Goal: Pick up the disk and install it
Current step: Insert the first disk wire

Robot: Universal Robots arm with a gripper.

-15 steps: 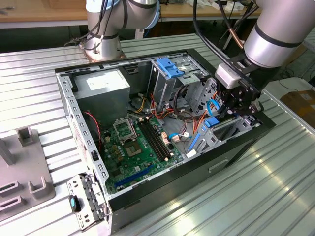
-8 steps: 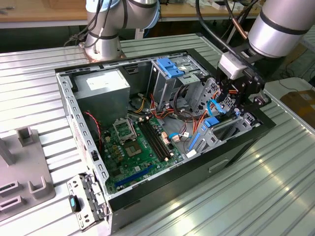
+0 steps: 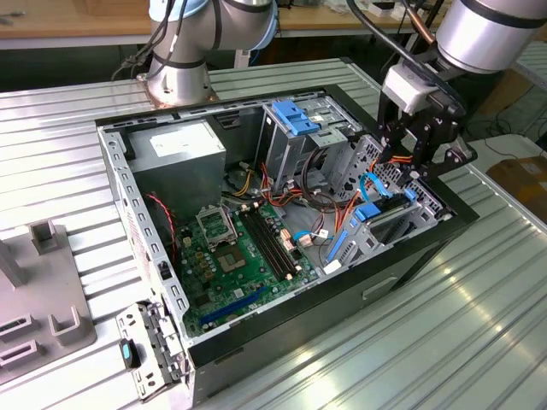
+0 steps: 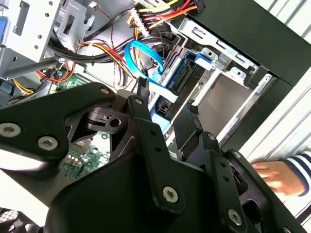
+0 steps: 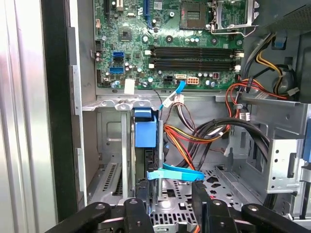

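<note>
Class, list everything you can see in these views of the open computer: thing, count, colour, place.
computer case: one, black and grey, open on the ribbed table
power supply: one, grey, a corner of the case
motherboard: one, green, case floor
drive cage: one, grey with a blue latch, beside the power supply
disk: one, dark with blue rails, on edge in the bay below the tool
cables: one bundle, red, orange, black and blue, between cage and bay
fixture: one, grey, on the table at the exterior view's left
hand: one, striped sleeve, outside the case
arm: one, silver
tool: one, black, open
</note>
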